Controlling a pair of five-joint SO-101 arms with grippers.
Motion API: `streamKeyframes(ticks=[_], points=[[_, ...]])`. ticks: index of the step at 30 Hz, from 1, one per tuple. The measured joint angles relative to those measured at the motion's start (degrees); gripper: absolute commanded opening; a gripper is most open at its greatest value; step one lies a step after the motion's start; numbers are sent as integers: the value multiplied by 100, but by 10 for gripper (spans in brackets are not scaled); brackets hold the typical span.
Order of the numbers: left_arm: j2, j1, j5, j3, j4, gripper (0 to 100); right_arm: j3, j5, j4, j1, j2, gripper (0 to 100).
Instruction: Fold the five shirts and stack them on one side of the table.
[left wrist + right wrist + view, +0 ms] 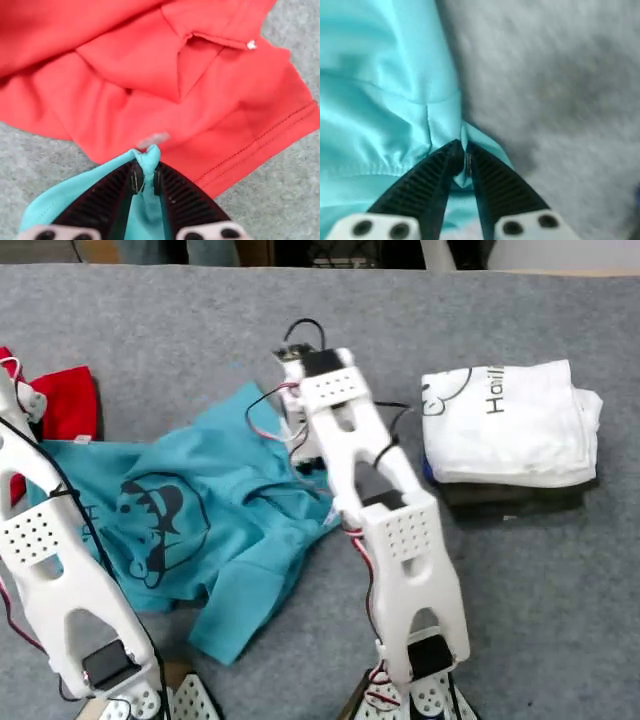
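Shirt (pixel 205 505) pinched at two edges.
Left gripper (pixel 145 172) and right gripper (pixel 465 152) each clamped its light, limp cloth, slack between them; hems likely gave the surest hold.

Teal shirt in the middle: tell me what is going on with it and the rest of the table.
Both arms are holding the teal shirt, which lies spread and unfolded on the grey table. The left gripper is shut on a pinch of its fabric next to the crumpled red shirt; the right gripper is shut on another edge. Off to one side, a folded white shirt tops a stack with dark cloth beneath it.
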Motion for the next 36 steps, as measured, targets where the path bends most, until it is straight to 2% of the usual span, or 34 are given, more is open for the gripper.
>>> streamKeyframes(ticks=[6,8,12,14,19,22,26,32,36], points=[[0,-44,-369,18,9,29,334,949,141,1046,0,22],[-9,-53,-457,149,-18,29,563,1319,149,1266,0,97],[-440,-114,-668,905,-9,29,703,1486,158,1538,-237,300],[-738,-97,-703,1345,-9,29,607,1512,158,1477,-589,332],[-1257,149,-703,2338,-9,29,-114,1503,158,580,-1222,294],[-1538,501,-703,2840,-9,29,-440,1415,167,-79,-1222,246],[-2110,774,-703,3578,-9,30,-923,1064,158,-571,-914,191],[-2927,888,-738,4633,-158,30,-1169,791,79,-730,264,13],[-3481,897,-967,5530,-475,30,-1275,774,167,-624,659,14]])
